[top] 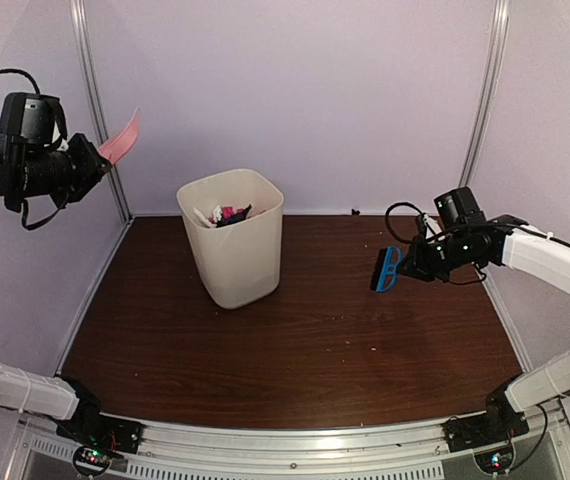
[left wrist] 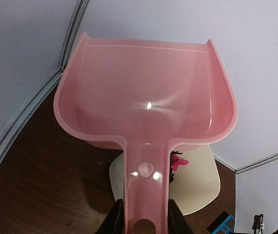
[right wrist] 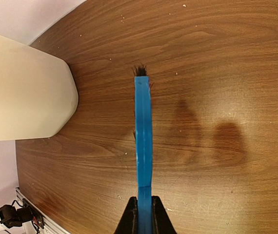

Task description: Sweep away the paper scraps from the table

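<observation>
Paper scraps (top: pixel 227 214) in pink, black and white lie inside a cream bin (top: pixel 235 250) on the dark wood table (top: pixel 315 340); a pink one also shows in the left wrist view (left wrist: pixel 178 162). My left gripper (left wrist: pixel 146 225) is shut on the handle of the pink dustpan (left wrist: pixel 144 92), held high at the far left (top: pixel 122 138), its scoop empty. My right gripper (right wrist: pixel 144 214) is shut on the blue hand brush (right wrist: pixel 143 131), held above the table's right side (top: pixel 386 269), black bristles at its tip.
The cream bin (right wrist: pixel 22 92) stands left of centre near the back. White walls with metal posts (top: pixel 95 110) enclose the table. A silver rail (top: pixel 295 440) runs along the front edge. Tiny white specks dot the wood.
</observation>
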`<state>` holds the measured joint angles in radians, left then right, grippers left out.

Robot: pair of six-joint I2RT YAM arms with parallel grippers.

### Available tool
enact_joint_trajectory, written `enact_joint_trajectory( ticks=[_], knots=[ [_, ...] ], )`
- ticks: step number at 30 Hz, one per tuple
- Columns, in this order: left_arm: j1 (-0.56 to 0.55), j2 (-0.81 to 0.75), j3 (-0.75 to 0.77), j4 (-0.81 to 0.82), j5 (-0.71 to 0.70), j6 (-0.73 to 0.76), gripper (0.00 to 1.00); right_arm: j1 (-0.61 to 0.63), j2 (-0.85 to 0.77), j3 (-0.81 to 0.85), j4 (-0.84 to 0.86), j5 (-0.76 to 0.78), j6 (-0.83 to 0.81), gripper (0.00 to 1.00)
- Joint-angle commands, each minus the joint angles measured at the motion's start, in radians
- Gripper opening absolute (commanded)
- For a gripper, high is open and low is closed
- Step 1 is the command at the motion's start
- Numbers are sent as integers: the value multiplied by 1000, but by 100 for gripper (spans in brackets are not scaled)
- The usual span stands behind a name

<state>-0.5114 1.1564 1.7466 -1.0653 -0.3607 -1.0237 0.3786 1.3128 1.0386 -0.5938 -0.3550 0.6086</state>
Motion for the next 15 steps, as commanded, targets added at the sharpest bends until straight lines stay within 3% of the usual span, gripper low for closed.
enact_joint_trajectory(
  ticks=[1, 8, 15],
  knots=[
    [7, -16, -35, -72, -189, 161, 0, -9, 14, 31, 16, -9, -1, 0],
    [7, -41, -262, -124, -298, 158, 0, -9, 29, 33, 31, -10, 30, 0],
    [7, -70, -513, -57, -268, 121, 0, -9, 28, 19, 61, -14, 60, 0]
  ],
)
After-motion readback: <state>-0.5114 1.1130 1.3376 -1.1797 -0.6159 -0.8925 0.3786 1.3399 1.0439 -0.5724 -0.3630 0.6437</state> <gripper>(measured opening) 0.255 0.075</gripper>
